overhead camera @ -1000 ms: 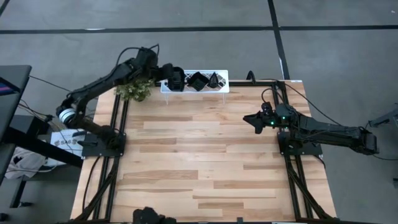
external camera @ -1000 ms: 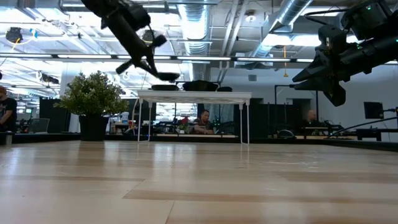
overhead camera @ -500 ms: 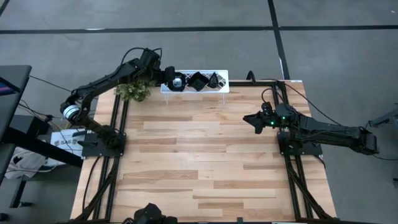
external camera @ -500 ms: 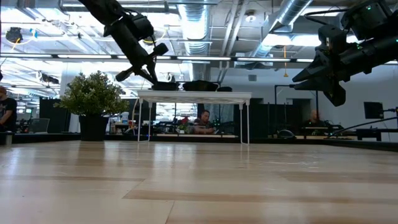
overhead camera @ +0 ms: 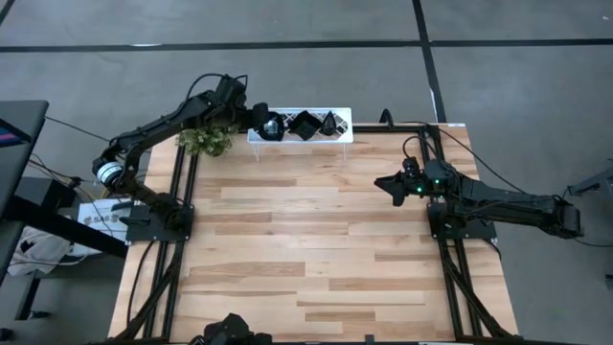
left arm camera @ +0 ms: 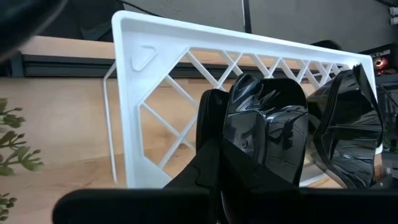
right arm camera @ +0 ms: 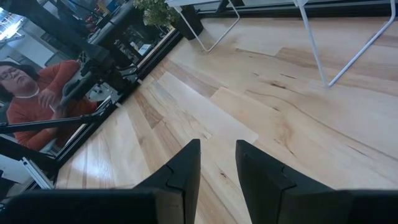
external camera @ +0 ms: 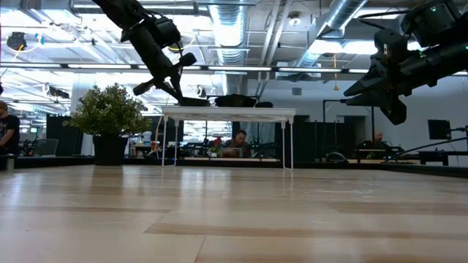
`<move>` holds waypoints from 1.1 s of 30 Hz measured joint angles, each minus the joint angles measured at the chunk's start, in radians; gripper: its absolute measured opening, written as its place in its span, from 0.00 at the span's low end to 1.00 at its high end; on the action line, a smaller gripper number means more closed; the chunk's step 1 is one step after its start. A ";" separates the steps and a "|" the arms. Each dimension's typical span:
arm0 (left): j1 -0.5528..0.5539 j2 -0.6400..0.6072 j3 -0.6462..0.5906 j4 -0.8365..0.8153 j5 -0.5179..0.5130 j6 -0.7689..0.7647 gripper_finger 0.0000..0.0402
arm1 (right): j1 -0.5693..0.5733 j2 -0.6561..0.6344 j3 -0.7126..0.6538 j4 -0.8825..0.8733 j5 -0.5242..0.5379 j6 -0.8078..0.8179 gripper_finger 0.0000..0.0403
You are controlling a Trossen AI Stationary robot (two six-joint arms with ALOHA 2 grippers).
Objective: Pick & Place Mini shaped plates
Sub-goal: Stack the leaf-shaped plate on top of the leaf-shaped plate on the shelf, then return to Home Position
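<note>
Three glossy black mini plates sit on the white lattice rack (overhead camera: 343,135) at the table's far edge. The left one (overhead camera: 272,125) rests on the rack's left end, the others (overhead camera: 305,125) (overhead camera: 330,122) beside it. My left gripper (overhead camera: 260,122) is at that left end, shut on the left plate (left arm camera: 267,134). In the low view it (external camera: 178,93) slants down onto the rack top (external camera: 234,111). My right gripper (overhead camera: 380,182) waits open above the table's right side, holding nothing (right arm camera: 217,158). My left gripper has the left plate by its rim (left arm camera: 231,127) on the side toward the table's left. One finger (left arm camera: 210,137) lies against that rim; the plate's black face hides the other. The fingers slant down from the left. The plate stands tilted on the rack's lattice.
A small green plant (overhead camera: 205,141) stands just left of the rack, beside my left arm. Bare wooden tabletop (overhead camera: 306,240) lies between the two arms. Black frame rails run along both sides. A person in red (right arm camera: 28,93) sits beyond the table's left edge.
My left gripper has come down from above the rack's left end and drawn slightly toward the table's left. The left plate, already there a second ago, still rests on the rack top. In the last half second it has barely moved.
</note>
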 joint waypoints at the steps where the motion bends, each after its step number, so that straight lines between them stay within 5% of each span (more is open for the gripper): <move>1: 0.000 0.000 0.000 0.000 -0.005 0.000 0.01 | 0.000 0.000 0.000 0.000 0.000 0.000 0.24; 13: 0.000 0.000 0.000 0.000 -0.012 0.034 0.04 | 0.000 0.000 0.000 0.000 0.000 0.000 0.24; 24: 0.002 -0.018 0.000 0.003 -0.011 0.066 0.24 | 0.000 0.000 0.000 0.000 0.000 0.000 0.24; 33: -0.004 -0.193 0.000 0.005 -0.016 0.071 0.36 | 0.000 0.000 0.000 0.000 0.000 0.000 0.24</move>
